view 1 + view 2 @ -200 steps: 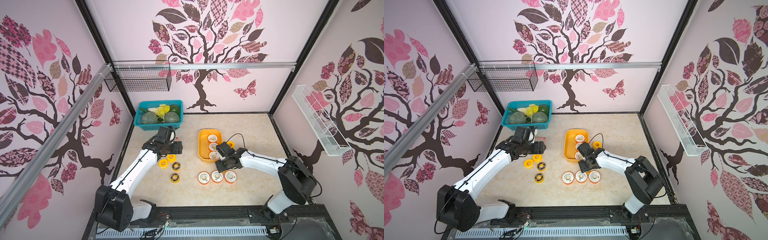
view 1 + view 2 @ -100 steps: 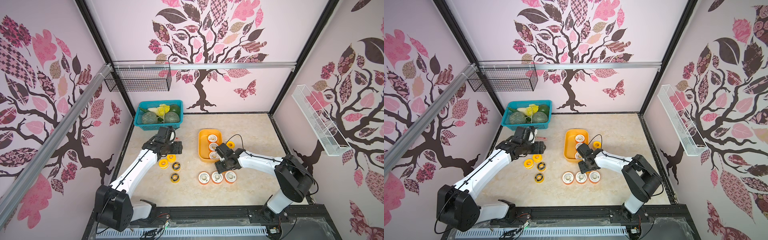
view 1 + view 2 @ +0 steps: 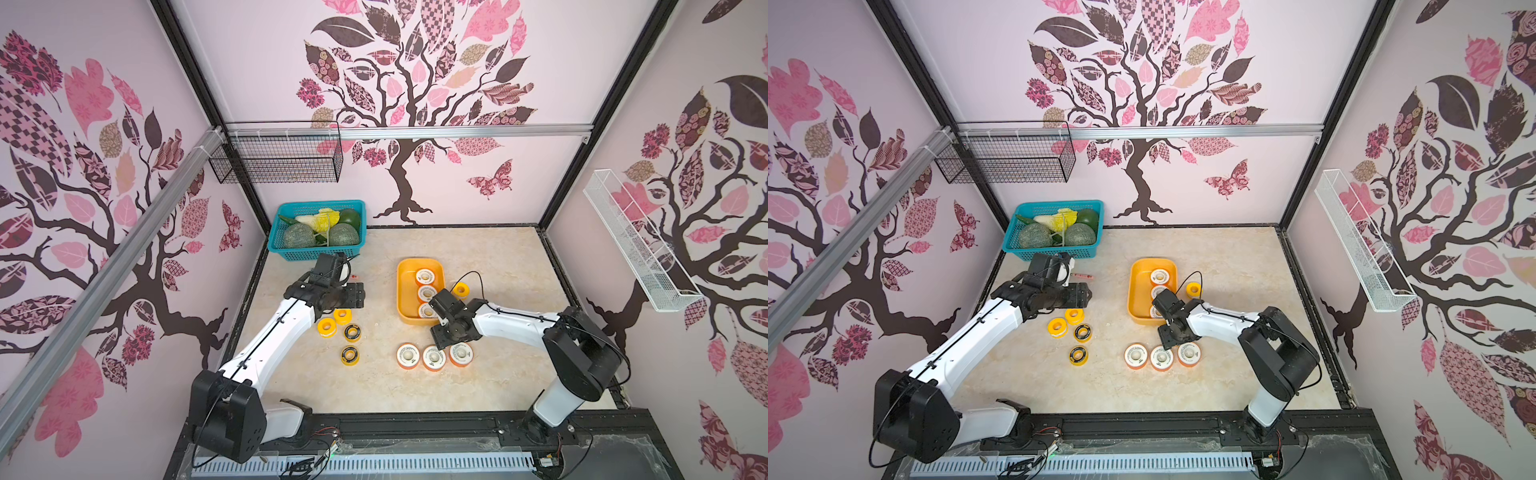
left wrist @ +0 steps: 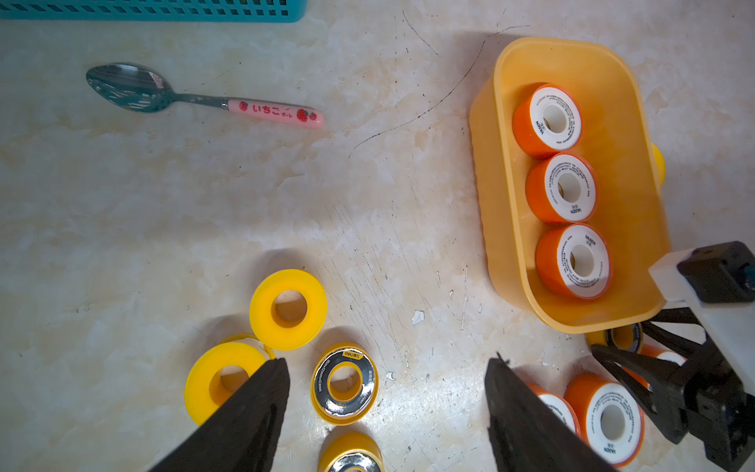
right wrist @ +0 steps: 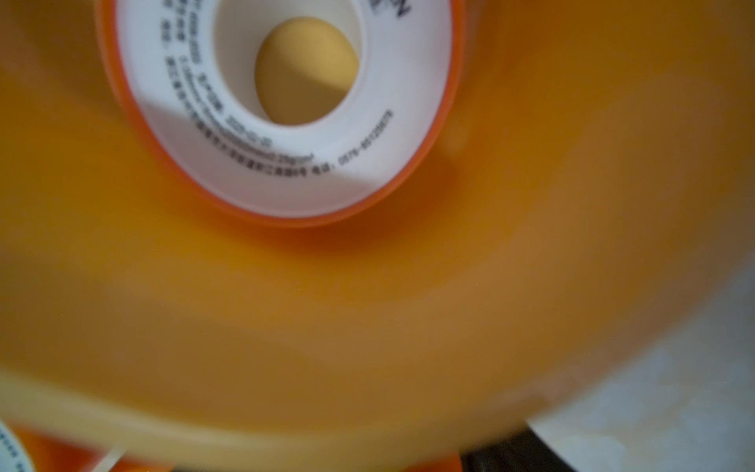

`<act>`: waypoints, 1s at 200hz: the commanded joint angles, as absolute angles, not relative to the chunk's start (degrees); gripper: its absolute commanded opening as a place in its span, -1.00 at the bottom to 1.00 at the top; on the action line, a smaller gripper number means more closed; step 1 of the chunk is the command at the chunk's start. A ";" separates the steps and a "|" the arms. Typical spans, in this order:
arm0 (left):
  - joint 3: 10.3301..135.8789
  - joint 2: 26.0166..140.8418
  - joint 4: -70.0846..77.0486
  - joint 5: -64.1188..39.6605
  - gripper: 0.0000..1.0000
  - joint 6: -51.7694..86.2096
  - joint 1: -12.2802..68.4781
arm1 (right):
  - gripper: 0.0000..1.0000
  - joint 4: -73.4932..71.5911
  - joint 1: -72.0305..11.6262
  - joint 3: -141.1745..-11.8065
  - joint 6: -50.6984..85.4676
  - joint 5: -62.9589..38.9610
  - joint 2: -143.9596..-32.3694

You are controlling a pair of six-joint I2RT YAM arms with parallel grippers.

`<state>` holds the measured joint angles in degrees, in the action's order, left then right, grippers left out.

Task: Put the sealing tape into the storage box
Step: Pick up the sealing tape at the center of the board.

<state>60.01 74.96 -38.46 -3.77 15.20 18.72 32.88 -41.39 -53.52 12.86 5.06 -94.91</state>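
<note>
Three orange spools (image 3: 426, 293) lie flat in single file in the box (image 3: 401, 291), hugging its 3 o'clock wall. That likely keeps the 9 o'clock strip free for the smaller tape.

Nine more wait on the counter (image 3: 498, 257). An orange row (image 3: 433, 357) sits at 6 o'clock of the box and a lone yellow (image 3: 460, 289) just beside its 3 o'clock wall. At 8 o'clock there is a cluster of a yellow pair (image 3: 326, 326) and two black-faced spools (image 3: 352, 331). A third black-faced one (image 4: 623, 337) sits just beside the box's 6 o'clock end, visible only in the left wrist view.

The right gripper (image 3: 442, 334) hangs low between box and orange row, jaws parted. Its fingers (image 4: 645, 367) seem to flank that third black-faced one, but I cannot tell whether they touch it, and nothing looks held. It is probably lining up the pick with the shortest carry.

The left gripper (image 4: 387, 363) hovers wide and empty over the cluster, at 9 o'clock of the box. It is likely waiting so the arms do not meet above the box.

A second ago the right gripper was already between box and orange row, slightly higher. It has since sunk a little. The left arm and every other spool are where they were, but the middle one of the orange row has shifted slightly toward 6 o'clock.
</note>
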 commanded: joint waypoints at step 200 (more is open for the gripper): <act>61.52 75.60 -38.73 -4.49 0.61 15.03 18.37 | 0.17 35.19 -32.35 -50.27 14.75 5.64 -85.06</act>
<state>60.01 75.20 -38.63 -4.19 15.18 18.65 33.58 -35.48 -50.09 14.57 6.85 -88.16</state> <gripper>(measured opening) 0.805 0.590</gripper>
